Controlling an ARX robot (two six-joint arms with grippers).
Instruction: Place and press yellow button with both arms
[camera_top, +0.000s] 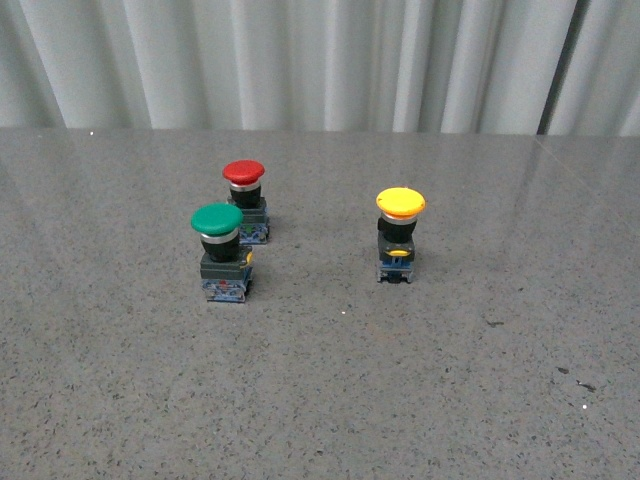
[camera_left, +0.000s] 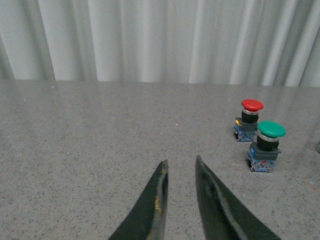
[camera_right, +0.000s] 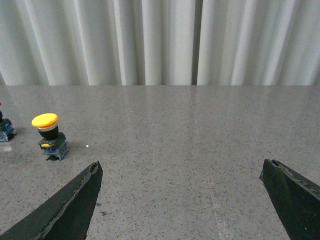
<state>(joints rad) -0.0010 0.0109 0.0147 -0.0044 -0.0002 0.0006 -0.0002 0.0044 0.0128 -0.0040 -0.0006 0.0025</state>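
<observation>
The yellow button (camera_top: 400, 235) stands upright on the grey table, right of centre in the front view, with its yellow cap up. It also shows in the right wrist view, yellow button (camera_right: 48, 136), well off to one side of my right gripper (camera_right: 181, 170), which is open wide over bare table. My left gripper (camera_left: 181, 166) is shut with nothing between its fingers, over bare table. The yellow button does not show in the left wrist view. Neither arm shows in the front view.
A green-capped button (camera_top: 221, 252) and a red-capped button (camera_top: 245, 201) stand close together left of centre, also seen from the left wrist as green button (camera_left: 267, 146) and red button (camera_left: 249, 119). Pale curtains (camera_top: 320, 60) hang behind the table's far edge.
</observation>
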